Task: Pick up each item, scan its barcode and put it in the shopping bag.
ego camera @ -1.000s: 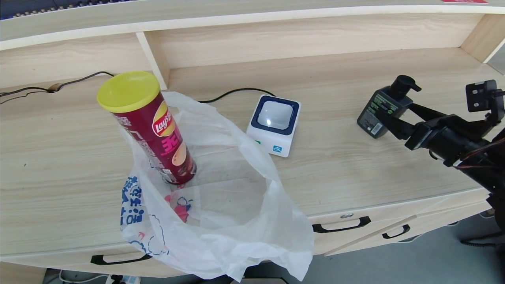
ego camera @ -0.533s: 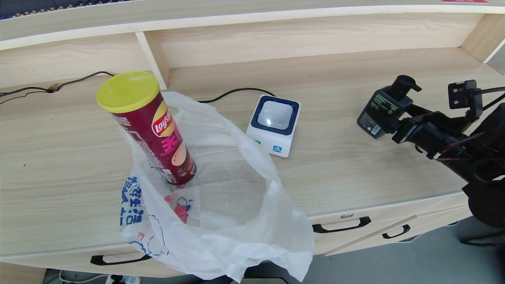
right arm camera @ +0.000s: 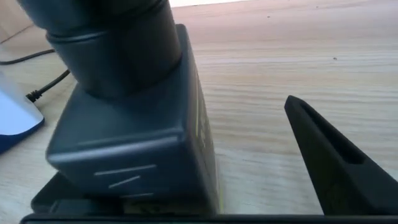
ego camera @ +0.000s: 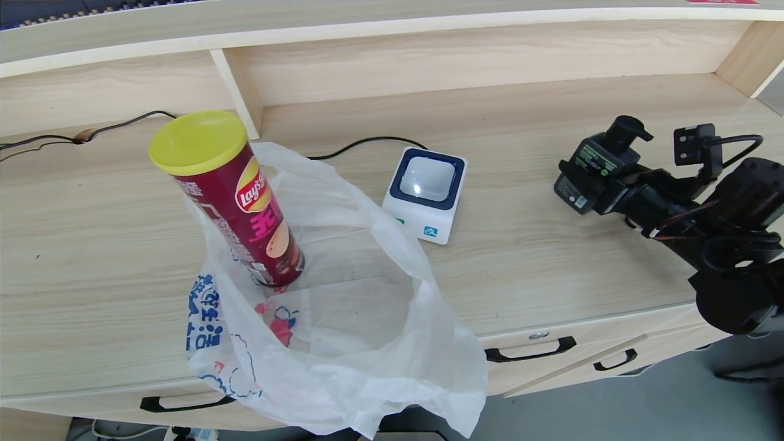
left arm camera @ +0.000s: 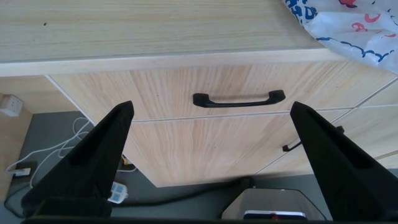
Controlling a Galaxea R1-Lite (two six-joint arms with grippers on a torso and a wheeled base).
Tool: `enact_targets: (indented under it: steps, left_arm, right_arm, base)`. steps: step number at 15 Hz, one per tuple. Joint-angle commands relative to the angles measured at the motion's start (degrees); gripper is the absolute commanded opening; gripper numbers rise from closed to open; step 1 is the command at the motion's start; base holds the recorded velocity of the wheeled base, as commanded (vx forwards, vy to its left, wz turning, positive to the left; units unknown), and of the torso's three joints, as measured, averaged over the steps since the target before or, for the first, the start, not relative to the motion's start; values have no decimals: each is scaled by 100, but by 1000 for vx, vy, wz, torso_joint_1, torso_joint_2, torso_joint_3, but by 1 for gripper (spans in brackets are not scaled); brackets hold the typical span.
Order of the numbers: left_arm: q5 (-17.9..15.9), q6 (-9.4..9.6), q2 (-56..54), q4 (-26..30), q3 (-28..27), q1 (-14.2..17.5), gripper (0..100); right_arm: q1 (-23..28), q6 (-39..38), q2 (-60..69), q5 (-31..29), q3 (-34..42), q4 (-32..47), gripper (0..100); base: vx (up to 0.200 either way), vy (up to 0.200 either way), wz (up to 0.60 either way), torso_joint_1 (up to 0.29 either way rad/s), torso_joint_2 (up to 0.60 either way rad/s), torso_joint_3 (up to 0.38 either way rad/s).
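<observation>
A dark pump bottle [ego camera: 593, 160] stands on the right of the wooden counter [ego camera: 520, 245]. My right gripper [ego camera: 589, 176] is open, its fingers on either side of the bottle's lower body. In the right wrist view the bottle [right arm camera: 137, 124] is very close, with a gap of bare counter between it and one finger [right arm camera: 329, 162]. A red chips can [ego camera: 239, 202] with a yellow lid stands in the white shopping bag [ego camera: 361, 324] on the left. The white scanner [ego camera: 425, 193] sits between bag and bottle. My left gripper [left arm camera: 211, 109] is open just above counter height, out past the edge, facing a drawer front.
A black cable [ego camera: 361, 144] runs from the scanner to the left, behind the bag. Drawers with black handles [ego camera: 530, 352] line the counter front; one handle [left arm camera: 239, 99] lies ahead of the left gripper. A bag corner [left arm camera: 348, 25] hangs over the edge. A raised shelf [ego camera: 429, 61] closes the back.
My right arm has moved forward and left, bringing its fingers from beside the pump bottle to either side of it. The bottle, can, bag and scanner have stayed put.
</observation>
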State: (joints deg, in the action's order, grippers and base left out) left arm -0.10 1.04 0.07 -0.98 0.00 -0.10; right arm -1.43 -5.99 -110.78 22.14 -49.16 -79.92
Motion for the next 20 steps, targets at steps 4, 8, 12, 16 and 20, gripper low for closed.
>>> enact_targets:
  steps: [4,8,12,16,20]
  left_arm:
    - [1,2,1,-8,0,1,100]
    - [1,2,1,1,0,1,100]
    - [1,2,1,-8,0,1,100]
    - [1,2,1,1,0,1,100]
    - [1,2,1,1,0,1,100]
  right_arm:
    - [-42,10,-67,1,-102,-76,0]
    - [-191,-17,91,36,-58,-428,0]
    - [-1132,-254,1348,-34,645,-551,0]
    - [-3021,-263,2350,-1238,794,-375,0]
    - [-4885,-632,3352,-1818,126,1945,0]
  base:
    - [0,0,0,0,0,0]
    - [0,0,0,0,0,0]
    - [0,0,0,0,0,0]
    - [0,0,0,0,0,0]
    - [0,0,0,0,0,0]
